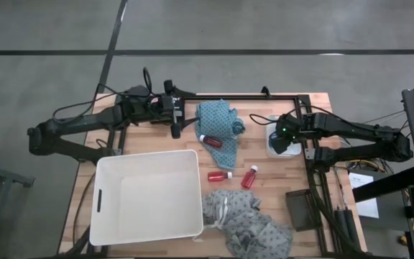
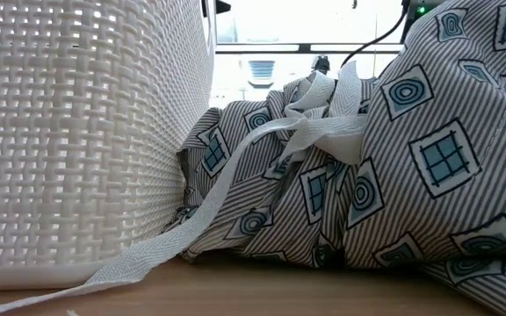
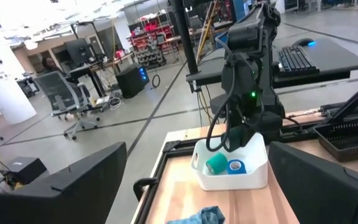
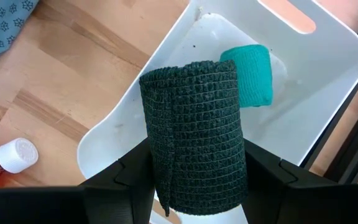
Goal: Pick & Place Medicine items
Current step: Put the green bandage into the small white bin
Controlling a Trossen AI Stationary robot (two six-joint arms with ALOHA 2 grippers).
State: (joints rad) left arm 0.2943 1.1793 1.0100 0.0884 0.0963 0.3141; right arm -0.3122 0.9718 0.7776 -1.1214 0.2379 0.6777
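Observation:
My right gripper point(image 1: 284, 140) is shut on a dark green roll point(image 4: 194, 140) above a small white tray point(image 1: 273, 146). In the tray lie a teal-green roll point(image 4: 250, 74) and a blue roll point(image 3: 235, 166). Three red bottles with white caps lie on their sides on the table point(image 1: 210, 141) point(image 1: 220, 175) point(image 1: 250, 177). My left gripper point(image 1: 178, 122) stands open and level above the table's far left part, pointing toward the tray, with nothing between its fingers. My right gripper pinches the dark green roll's curved wall point(image 4: 157, 165) between its two fingers point(image 4: 129, 174), near one end of the roll. The fingers come from above, slanting steeply down. The roll is lifted clear above the small white tray.
A large white basket point(image 1: 148, 194) fills the near left of the table. A teal cloth point(image 1: 218, 121) lies at the far middle, under the farthest bottle's end. Blue-grey patterned cloths point(image 1: 246, 226) lie at the near edge beside the basket. A dark flat object point(image 1: 299, 208) lies near right.

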